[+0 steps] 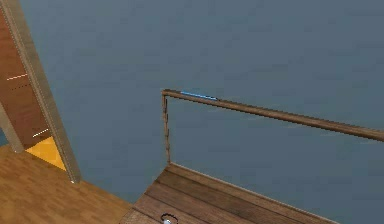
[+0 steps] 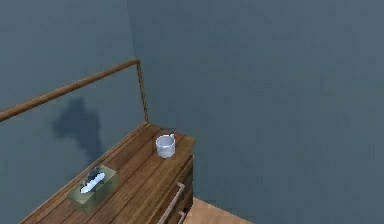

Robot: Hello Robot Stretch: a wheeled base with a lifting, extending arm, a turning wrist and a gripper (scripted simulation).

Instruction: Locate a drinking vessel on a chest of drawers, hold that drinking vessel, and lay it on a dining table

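In the forward view, a brown plank-topped wooden chest of drawers (image 1: 215, 200) with a thin wood-framed mirror (image 1: 270, 113) stands against a blue-grey wall, a wooden door frame (image 1: 45, 90) at the left. In the arm side view, 1 small pale grey handled mug (image 2: 165, 146) stands upright near the chest's far corner, well apart from a flat greenish box (image 2: 93, 184). The step in hand looks like lining up the reach, so square the base to the mug before extending. The pincer's state, and the mug's place relative to it, cannot be told.
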